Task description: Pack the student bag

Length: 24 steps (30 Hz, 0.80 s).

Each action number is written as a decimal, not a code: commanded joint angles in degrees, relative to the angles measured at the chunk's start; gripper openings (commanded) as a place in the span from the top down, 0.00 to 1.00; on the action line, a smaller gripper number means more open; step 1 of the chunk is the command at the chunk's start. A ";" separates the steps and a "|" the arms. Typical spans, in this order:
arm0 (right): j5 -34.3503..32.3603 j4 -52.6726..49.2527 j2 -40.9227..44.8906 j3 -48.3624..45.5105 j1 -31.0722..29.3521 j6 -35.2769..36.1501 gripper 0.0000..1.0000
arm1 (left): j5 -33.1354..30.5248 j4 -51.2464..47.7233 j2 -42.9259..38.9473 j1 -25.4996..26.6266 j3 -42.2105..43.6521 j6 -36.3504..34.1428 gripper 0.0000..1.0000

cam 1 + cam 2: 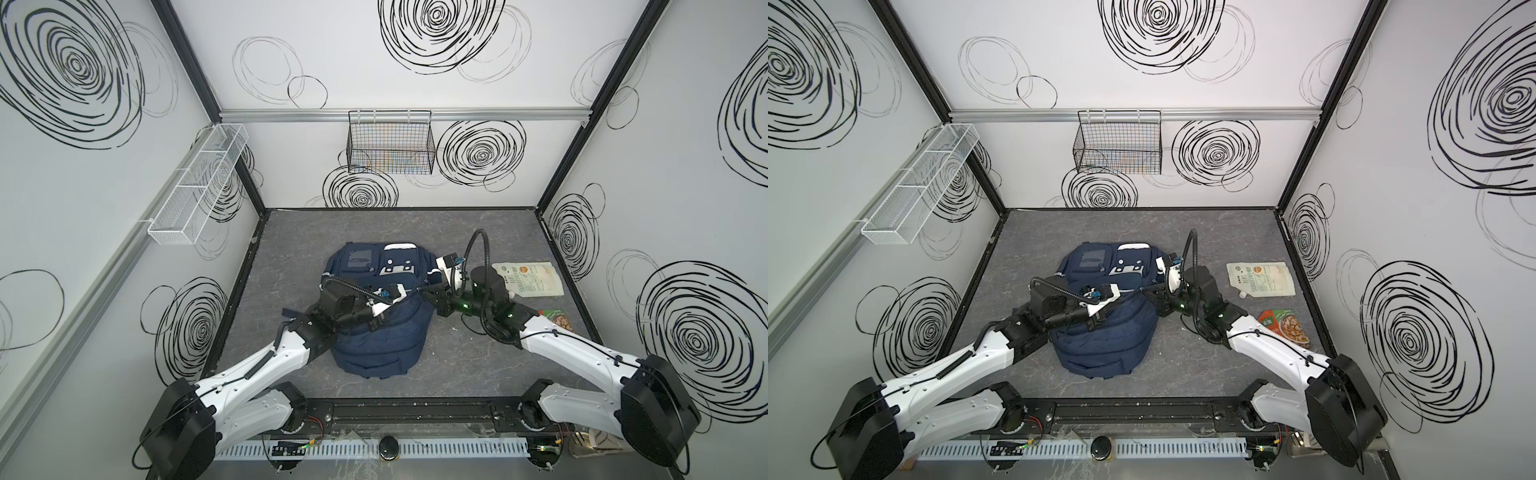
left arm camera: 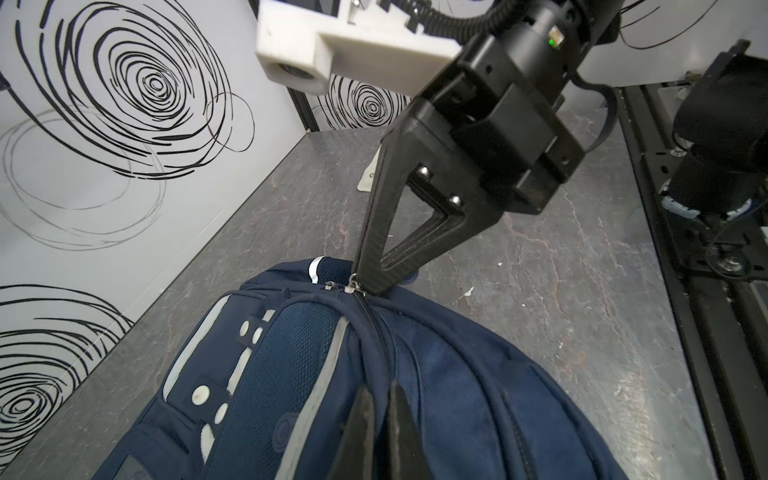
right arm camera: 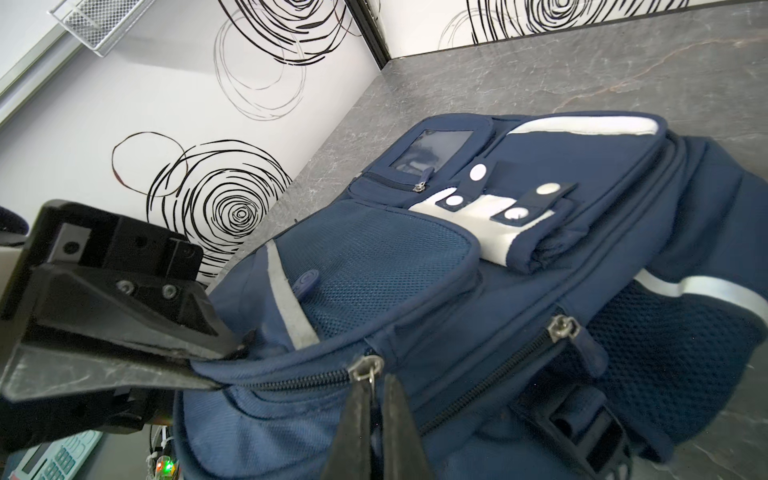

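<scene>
The student bag point(image 1: 374, 345) point(image 1: 1104, 349), a navy backpack with silver stripes, lies flat in the middle of the grey table. My left gripper point(image 2: 380, 415) is shut, pinching a fold of the bag's fabric point(image 2: 436, 374) beside the main zipper. It reaches in from the left in both top views point(image 1: 410, 296) point(image 1: 1126, 296). My right gripper point(image 3: 376, 399) is shut on the metal zipper pull point(image 3: 372, 376) that hangs from the slider at the bag's right side point(image 1: 422, 291). The zipper teeth between the two grippers are closed.
A white spouted pouch point(image 1: 528, 278) and a red-green food packet point(image 1: 557, 318) lie on the table right of the bag, behind my right arm. A black wire basket point(image 1: 390, 143) hangs on the back wall. A white mesh shelf point(image 1: 199, 183) is on the left wall.
</scene>
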<state>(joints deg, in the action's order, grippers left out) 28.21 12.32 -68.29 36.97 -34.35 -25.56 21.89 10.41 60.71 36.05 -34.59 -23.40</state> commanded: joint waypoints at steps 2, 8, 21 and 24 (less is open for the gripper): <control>-13.91 -2.19 -1.90 0.93 6.47 -4.78 1.00 | -3.54 3.45 -1.12 -4.50 1.51 1.51 1.00; -12.86 -1.07 -4.99 1.54 7.13 -5.56 1.00 | -6.89 4.65 -2.00 -5.55 4.04 3.05 1.00; -9.58 -0.91 -10.70 5.11 8.32 -8.64 0.95 | -9.45 4.52 -1.29 -8.51 2.83 6.55 0.99; -9.57 -1.80 -10.19 6.01 8.32 -9.04 0.51 | -9.32 5.23 -2.07 -8.62 2.73 7.13 0.65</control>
<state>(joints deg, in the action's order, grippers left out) 29.95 14.52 -78.35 42.30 -30.83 -33.06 19.97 14.72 60.84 30.85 -31.48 -18.20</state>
